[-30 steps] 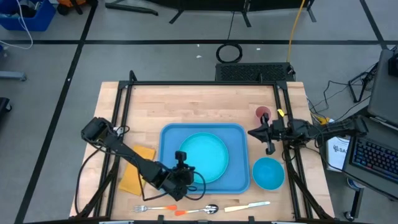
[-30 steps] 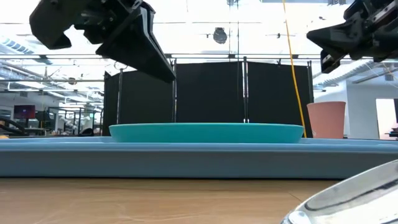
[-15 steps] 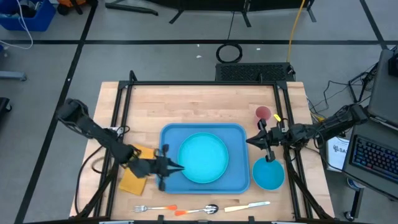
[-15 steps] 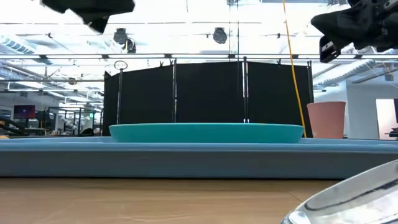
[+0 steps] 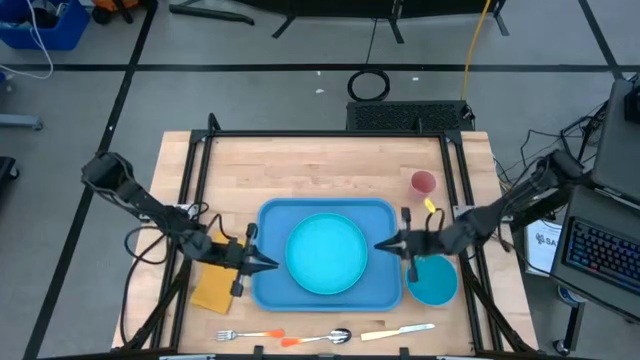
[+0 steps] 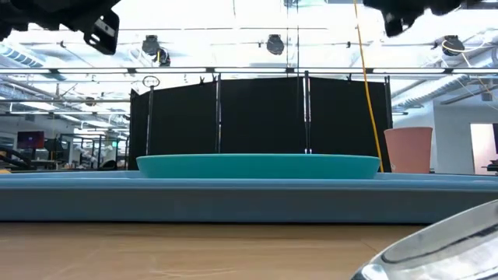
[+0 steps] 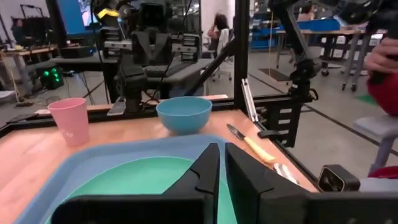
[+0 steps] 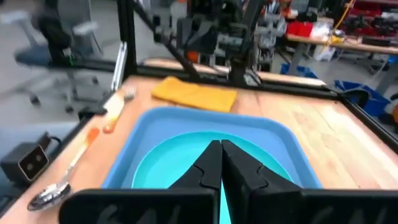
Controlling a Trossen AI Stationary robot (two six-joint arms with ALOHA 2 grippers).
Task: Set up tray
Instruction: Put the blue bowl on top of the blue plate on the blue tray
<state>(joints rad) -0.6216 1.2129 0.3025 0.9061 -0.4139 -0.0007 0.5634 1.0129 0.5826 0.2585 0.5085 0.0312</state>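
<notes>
Tray [image 5: 272,290]: large medium-blue rectangular plastic tray with rounded corners and a raised rim, lying flat on the pale wooden table [image 5: 320,165], between our two grippers.

Contents: one round teal plate [image 5: 325,253], centred in it.

Left gripper [image 5: 262,264]: at the tray's left rim, fingers nearly together with a thin gap showing in the left wrist view; nothing held.

Right gripper [image 5: 383,245]: over the tray's right edge, fingers pressed together, empty; the small round blue bowl [image 5: 433,279] sits just beside it, the pink plastic cup [image 5: 423,183] farther off.

Handling, as we judge it: stiff, light, smooth-surfaced and likely slippery; not fragile. The loose plate may slide if tilted.

Hold: we would pinch the raised rim at the two short sides, one gripper each, and keep it level.
</notes>
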